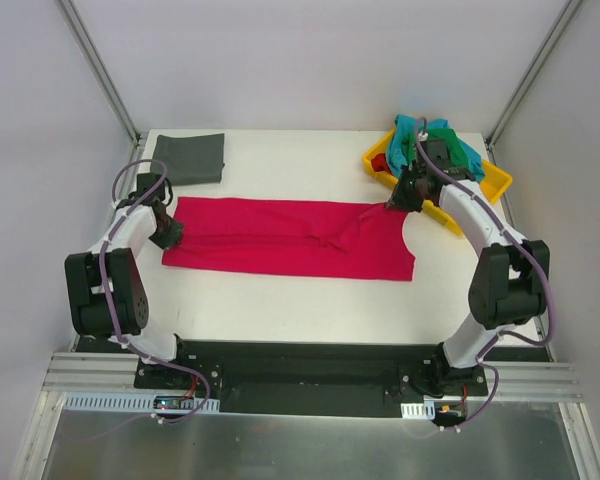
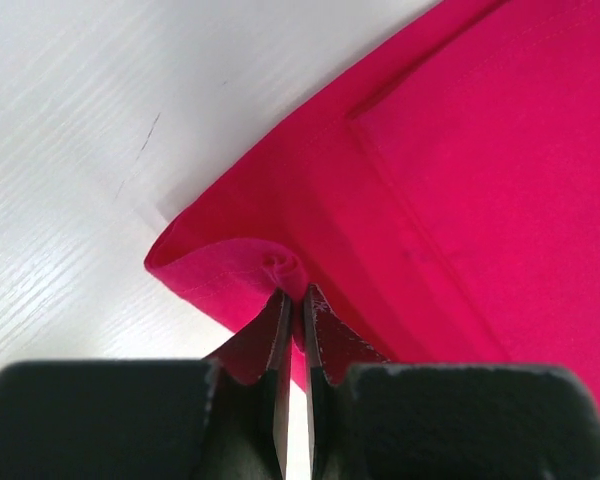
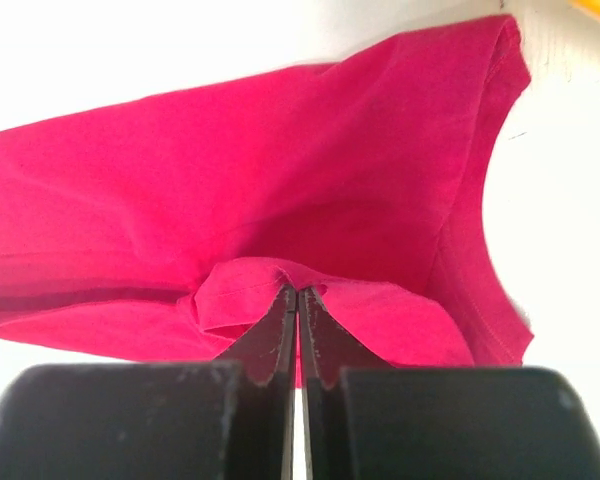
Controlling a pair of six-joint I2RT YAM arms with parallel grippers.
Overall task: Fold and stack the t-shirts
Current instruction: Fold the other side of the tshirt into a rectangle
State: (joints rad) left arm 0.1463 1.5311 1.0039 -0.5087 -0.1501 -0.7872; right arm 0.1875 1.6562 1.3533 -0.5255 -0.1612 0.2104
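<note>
The crimson red t-shirt (image 1: pixel 280 240) lies spread in a long band across the middle of the table. My left gripper (image 1: pixel 168 232) is shut on the shirt's left edge; in the left wrist view a pinch of red cloth (image 2: pixel 285 270) bunches at the gripper (image 2: pixel 298 300). My right gripper (image 1: pixel 395 203) is shut on the shirt's upper right edge, where a raised fold of red cloth (image 3: pixel 260 285) meets the gripper (image 3: pixel 298 295). A folded dark grey t-shirt (image 1: pixel 190 158) rests at the back left. Green (image 1: pixel 442 135) and teal (image 1: pixel 410 135) t-shirts are heaped in the tray.
A shallow yellow tray (image 1: pixel 495 183) sits at the back right corner, close behind the right arm. The white table (image 1: pixel 280 300) shows bare in front of the red shirt. Slanted metal frame posts (image 1: pixel 100 70) rise at both back corners.
</note>
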